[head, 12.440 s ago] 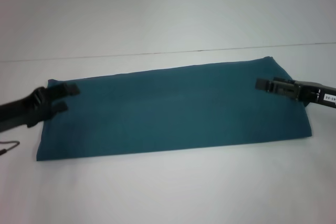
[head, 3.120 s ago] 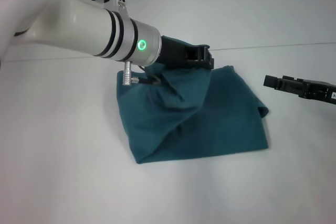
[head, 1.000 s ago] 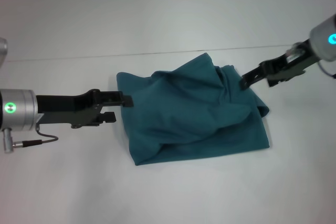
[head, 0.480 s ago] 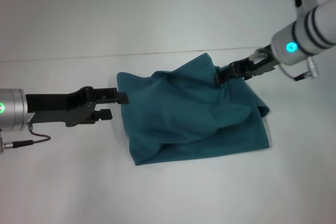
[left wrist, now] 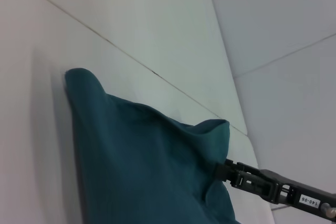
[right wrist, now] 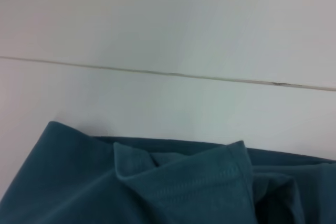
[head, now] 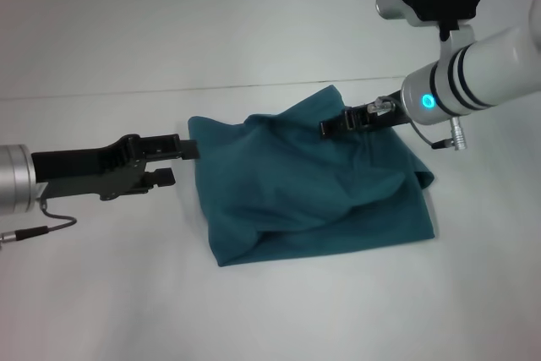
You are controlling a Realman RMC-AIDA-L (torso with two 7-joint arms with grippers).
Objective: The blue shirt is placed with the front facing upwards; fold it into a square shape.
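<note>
The blue shirt [head: 313,188] lies in a rumpled, roughly square bundle in the middle of the white table, with loose folds bulging on top. Its lettering is hidden. My left gripper [head: 173,162] is open and empty, raised above the table just left of the shirt's left edge. My right gripper [head: 328,128] reaches in from the right and sits over the raised fold at the shirt's far edge. The left wrist view shows the shirt [left wrist: 142,166] with the right gripper [left wrist: 227,170] at its fold. The right wrist view shows the shirt's hemmed fold [right wrist: 178,187].
The white table [head: 254,310] has a thin dark seam line [head: 254,86] running across behind the shirt. A grey cable [head: 38,226] hangs from my left arm at the left edge. Bare table lies in front of the shirt.
My right gripper has moved left from the shirt's right side to above its far raised fold. My left gripper has moved to the right and risen slightly. The shirt has gone from lying flat and long to a rumpled bundle.
</note>
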